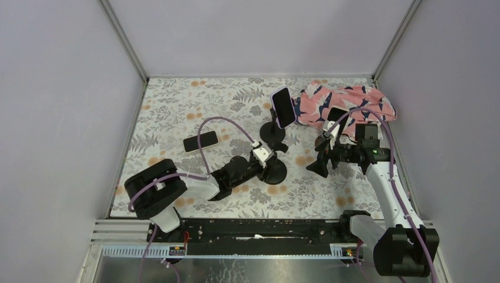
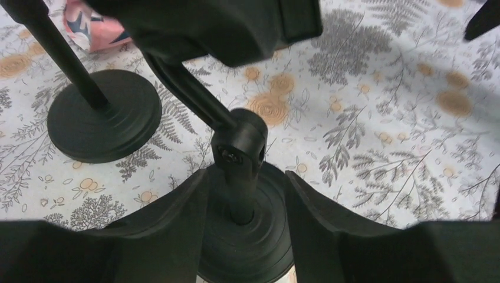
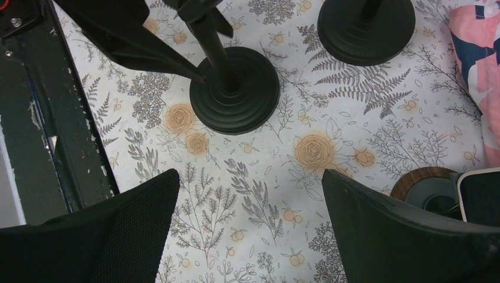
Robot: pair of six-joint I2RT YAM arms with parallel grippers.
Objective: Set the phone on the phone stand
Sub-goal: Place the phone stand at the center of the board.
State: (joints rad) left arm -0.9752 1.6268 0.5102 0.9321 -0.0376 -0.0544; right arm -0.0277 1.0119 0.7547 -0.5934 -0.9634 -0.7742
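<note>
A black phone (image 1: pixel 200 141) lies flat on the floral cloth at centre left. A black phone stand (image 1: pixel 275 171) with a round base stands mid-table. My left gripper (image 1: pixel 268 162) is low at it. In the left wrist view my fingers (image 2: pixel 177 212) straddle the stand's post (image 2: pixel 239 147) over its base (image 2: pixel 247 247), with a gap on each side. The left gripper (image 2: pixel 244 177) is open. The stand's empty cradle (image 2: pixel 224 23) is overhead. My right gripper (image 1: pixel 321 160) is open and empty above the cloth (image 3: pixel 250 177), right of that stand (image 3: pixel 236 91).
A second black stand (image 1: pixel 273 132) behind holds a lilac-cased phone (image 1: pixel 283 107); its base shows in both wrist views (image 2: pixel 103 115) (image 3: pixel 365 29). A pink patterned cloth (image 1: pixel 354 103) with another phone (image 1: pixel 337 115) lies back right. A wooden disc (image 3: pixel 427 183) sits beside a white-edged phone (image 3: pixel 480 197).
</note>
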